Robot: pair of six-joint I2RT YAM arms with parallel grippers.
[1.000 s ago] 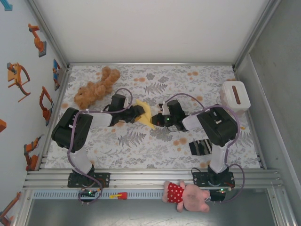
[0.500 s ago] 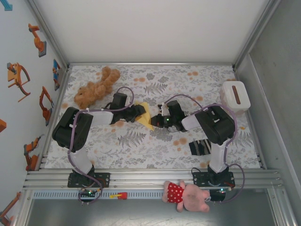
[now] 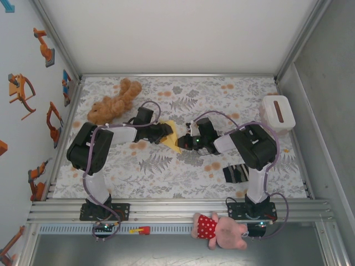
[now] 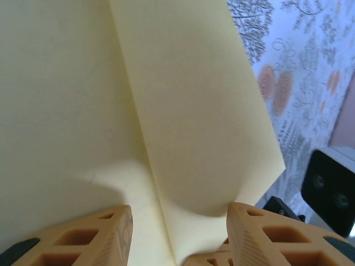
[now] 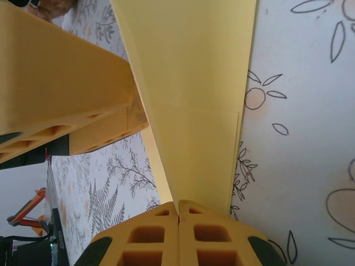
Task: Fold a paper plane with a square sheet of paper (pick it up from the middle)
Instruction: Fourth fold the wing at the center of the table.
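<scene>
Pale-yellow, the part-folded sheet of paper point(image 3: 172, 136) is mid-table, its edge pinched in the closed right gripper point(image 5: 178, 206) at 3 o'clock, the left gripper point(image 4: 178, 215) open astride it at 9 o'clock.

My left arm point(image 3: 89, 148) and right arm point(image 3: 255, 145), white links, black joint housings, purple cables point(image 3: 148, 103) along both, 2 ribbed orange fingertips point(image 4: 113, 220) each

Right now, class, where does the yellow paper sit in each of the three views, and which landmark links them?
Top external: yellow paper near the picture's centre, mid-table.
Left wrist: yellow paper covers the left and centre, creased down the middle.
Right wrist: yellow paper runs as a tall strip from the top edge to bottom centre.
Shared landmark: the leaf-patterned tablecloth.
</scene>
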